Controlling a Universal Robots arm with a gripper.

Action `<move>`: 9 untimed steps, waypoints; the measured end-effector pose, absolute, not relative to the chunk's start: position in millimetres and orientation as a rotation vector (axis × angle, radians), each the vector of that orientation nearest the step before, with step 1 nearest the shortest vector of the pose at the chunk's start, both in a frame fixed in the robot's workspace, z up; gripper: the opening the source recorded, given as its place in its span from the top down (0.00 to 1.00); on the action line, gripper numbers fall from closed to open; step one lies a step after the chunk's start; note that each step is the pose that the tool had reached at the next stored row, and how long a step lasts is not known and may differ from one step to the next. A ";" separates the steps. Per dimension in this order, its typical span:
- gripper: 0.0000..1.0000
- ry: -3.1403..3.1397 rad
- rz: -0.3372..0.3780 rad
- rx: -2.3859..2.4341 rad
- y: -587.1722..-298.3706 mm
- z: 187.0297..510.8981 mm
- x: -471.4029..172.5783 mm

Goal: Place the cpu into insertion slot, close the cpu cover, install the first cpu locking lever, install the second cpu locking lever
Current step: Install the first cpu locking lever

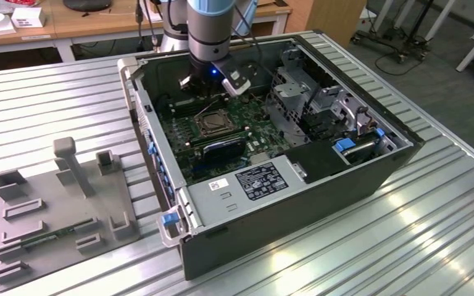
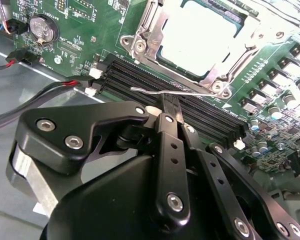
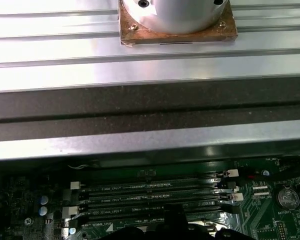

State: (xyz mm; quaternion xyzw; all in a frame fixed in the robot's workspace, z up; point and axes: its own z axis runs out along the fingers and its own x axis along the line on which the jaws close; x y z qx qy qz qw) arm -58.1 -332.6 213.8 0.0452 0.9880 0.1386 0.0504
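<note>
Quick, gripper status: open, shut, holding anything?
Gripper: fingers shut, tips at the thin silvery wire locking lever; whether it is pinched cannot be told.

robotics lab, slotted aluminium table (image 1: 434, 246), wooden desks (image 1: 97, 24)

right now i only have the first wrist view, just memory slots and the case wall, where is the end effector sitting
observer: In the second wrist view the end effector has its fingers shut together. Its tips are right at a thin locking lever that runs along one edge of the cpu cover. I cannot tell whether they pinch it.
operator: ok and is the cpu in yet
observer: Yes. The second wrist view shows the pale square cpu seated, with that cover's frame lying flat around it.
</note>
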 end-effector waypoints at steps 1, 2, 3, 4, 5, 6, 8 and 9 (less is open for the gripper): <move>0.89 3.008 0.422 0.138 -332.6 213.4 -58.0; 0.89 3.008 0.422 0.138 -332.6 212.9 -58.0; 0.89 3.008 0.422 0.138 -332.6 212.4 -57.9; 0.89 3.008 0.422 0.138 -332.6 211.9 -57.8; 0.89 3.008 0.422 0.138 -332.7 211.4 -57.7; 0.89 3.008 0.422 0.137 -332.7 211.0 -57.6; 0.89 3.008 0.422 0.137 -332.7 210.4 -57.2; 0.89 3.009 0.422 0.138 -332.7 210.3 -56.9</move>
